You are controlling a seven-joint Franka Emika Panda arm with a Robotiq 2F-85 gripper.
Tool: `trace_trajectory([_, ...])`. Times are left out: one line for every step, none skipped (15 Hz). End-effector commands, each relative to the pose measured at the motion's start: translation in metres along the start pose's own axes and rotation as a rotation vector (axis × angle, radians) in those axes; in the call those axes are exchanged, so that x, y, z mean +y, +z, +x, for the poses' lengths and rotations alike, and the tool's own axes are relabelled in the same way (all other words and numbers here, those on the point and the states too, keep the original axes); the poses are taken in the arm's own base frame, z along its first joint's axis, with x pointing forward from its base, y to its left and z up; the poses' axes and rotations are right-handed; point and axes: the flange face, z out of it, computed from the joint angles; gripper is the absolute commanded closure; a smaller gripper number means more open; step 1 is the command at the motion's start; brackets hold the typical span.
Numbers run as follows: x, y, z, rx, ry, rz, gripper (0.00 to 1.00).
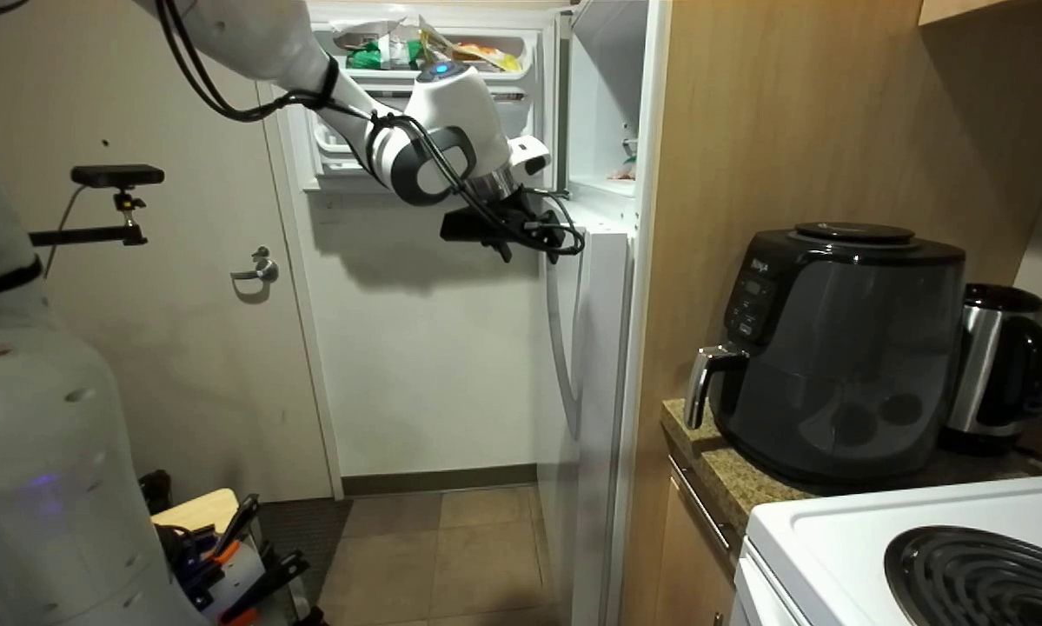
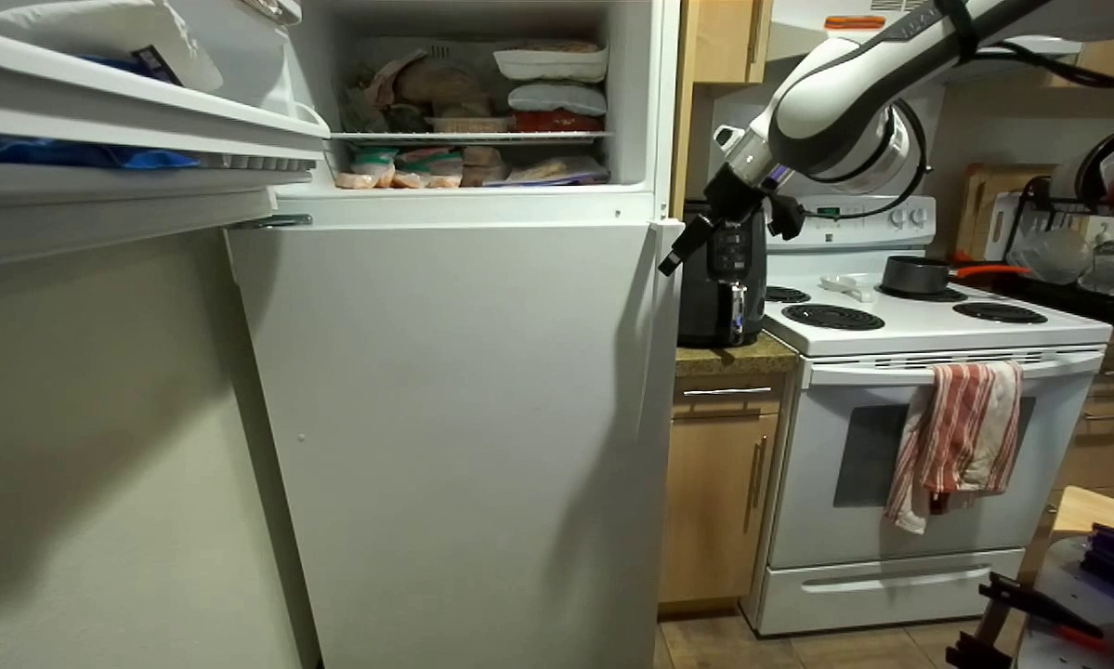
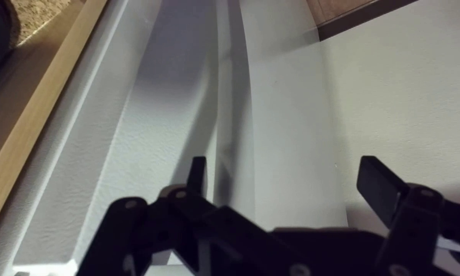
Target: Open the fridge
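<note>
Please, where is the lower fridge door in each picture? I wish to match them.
In an exterior view: lower door, just right of centre, almost edge-on.
In an exterior view: lower door, centre-left, large, front visible.
In the wrist view: lower door, through the centre.
Shared landmark: the gripper, in all three.

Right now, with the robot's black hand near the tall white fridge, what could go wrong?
The black two-fingered hand stands open, so it may miss or slip off the long, curved white handle. The white jointed arm could bump the open white freezer door while pulling, perhaps spilling its green and yellow plastic bags.
</note>
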Motion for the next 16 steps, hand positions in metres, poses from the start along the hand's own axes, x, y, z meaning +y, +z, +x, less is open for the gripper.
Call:
trace_trajectory([0.0,0.007,0.002,0.017,-0.053,0.005,0.0])
trace_trajectory([-0.003,0.008,0.001,0.018,-0.069,0.006,0.0])
trace_trajectory([-0.006,0.009,0.001,0.018,-0.088,0.011,0.0])
trace_trajectory([-0.011,0.01,0.001,0.018,-0.107,0.016,0.0])
trace_trajectory([-0.014,0.011,0.001,0.019,-0.122,0.021,0.0])
trace_trajectory([-0.018,0.011,0.001,0.022,-0.134,0.029,0.0])
trace_trajectory([-0.021,0.011,0.001,0.024,-0.144,0.035,0.0])
trace_trajectory([-0.025,0.01,0.002,0.029,-0.152,0.044,0.0])
trace_trajectory([-0.027,0.01,0.002,0.033,-0.159,0.05,0.0])
trace_trajectory([-0.029,0.01,0.002,0.036,-0.166,0.053,0.0])
trace_trajectory([-0.03,0.011,0.003,0.039,-0.172,0.057,0.0])
trace_trajectory([-0.03,0.011,0.003,0.045,-0.176,0.06,0.0])
trace_trajectory([-0.031,0.011,0.004,0.051,-0.176,0.064,0.0])
trace_trajectory([-0.031,0.013,0.005,0.058,-0.176,0.066,0.0])
trace_trajectory([-0.031,0.015,0.004,0.06,-0.175,0.071,0.0])
trace_trajectory([-0.031,0.018,0.003,0.056,-0.17,0.075,0.0])
